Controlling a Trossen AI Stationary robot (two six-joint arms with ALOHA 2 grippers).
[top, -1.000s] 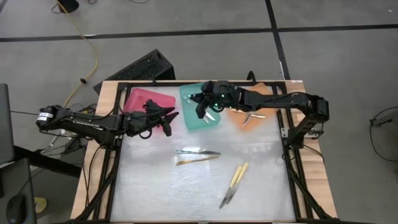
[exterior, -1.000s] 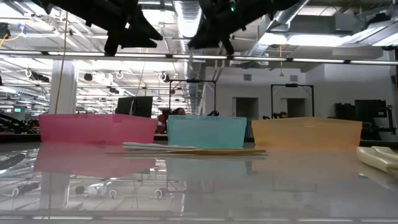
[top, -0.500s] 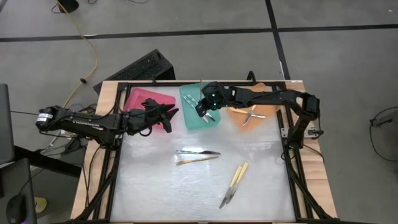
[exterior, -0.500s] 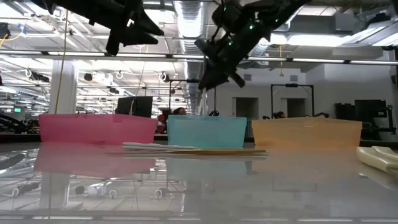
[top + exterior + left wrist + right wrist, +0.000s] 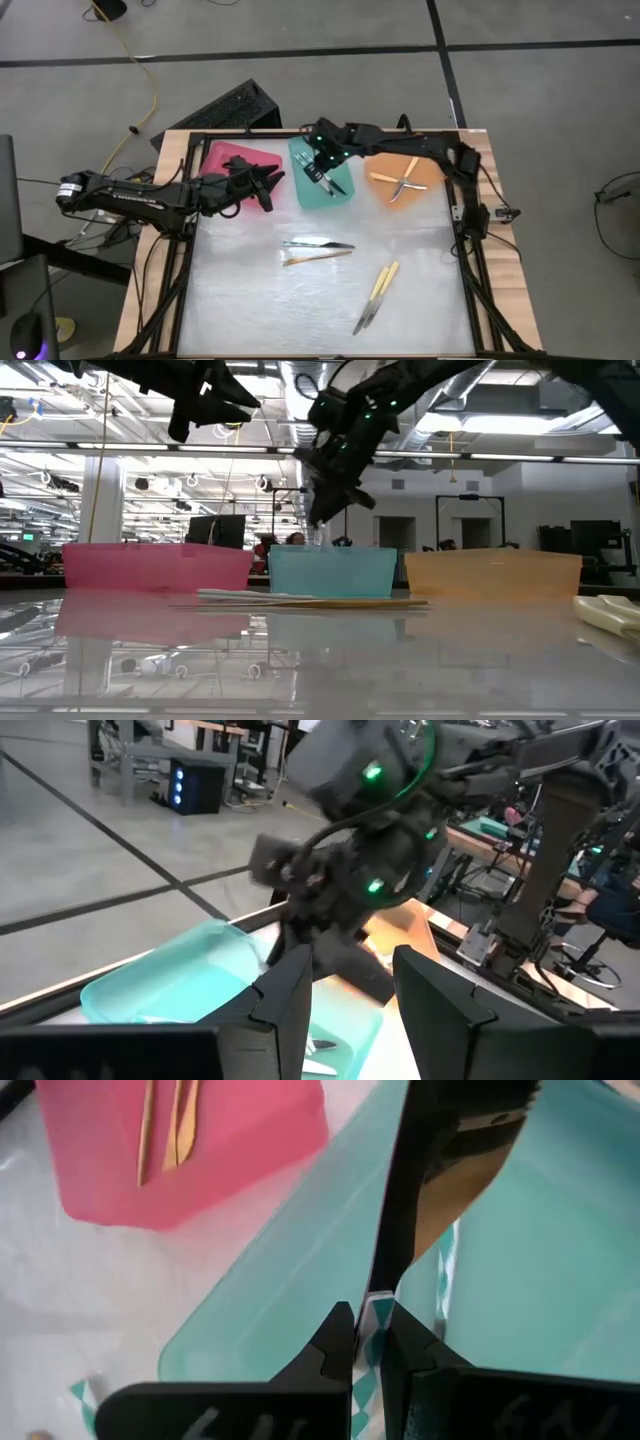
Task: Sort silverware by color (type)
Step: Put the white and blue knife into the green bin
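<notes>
My right gripper (image 5: 322, 168) (image 5: 325, 510) comes down over the teal tray (image 5: 310, 197) (image 5: 332, 572), shut on a teal-handled utensil (image 5: 372, 1312). Another teal-striped utensil (image 5: 445, 1280) lies in that tray. My left gripper (image 5: 265, 190) (image 5: 350, 1000) waits open beside the pink tray (image 5: 232, 160), which holds three orange-tan utensils (image 5: 165, 1125). The orange tray (image 5: 428, 168) holds crossed utensils (image 5: 400, 185). On the table lie a silvery knife (image 5: 318, 243), a tan-handled one (image 5: 315, 257) and two pale yellow ones (image 5: 378, 290). My right gripper pinches the utensil's teal-striped handle (image 5: 372, 1312) between its two fingertips, coming from above at a slant. The silvery end (image 5: 395, 1190) sticks out ahead of the fingers. The utensil is being lowered toward the teal tray.
The three trays stand in a row along the table's far edge. A black frame (image 5: 470, 260) borders the table. A black box stands on the floor beyond the far edge. The table's near half (image 5: 260, 310) holds loose utensils.
My right gripper, holding the utensil, has come down from high above toward the teal tray and shifted slightly toward the table's left, while its arm has folded in toward the far edge.
</notes>
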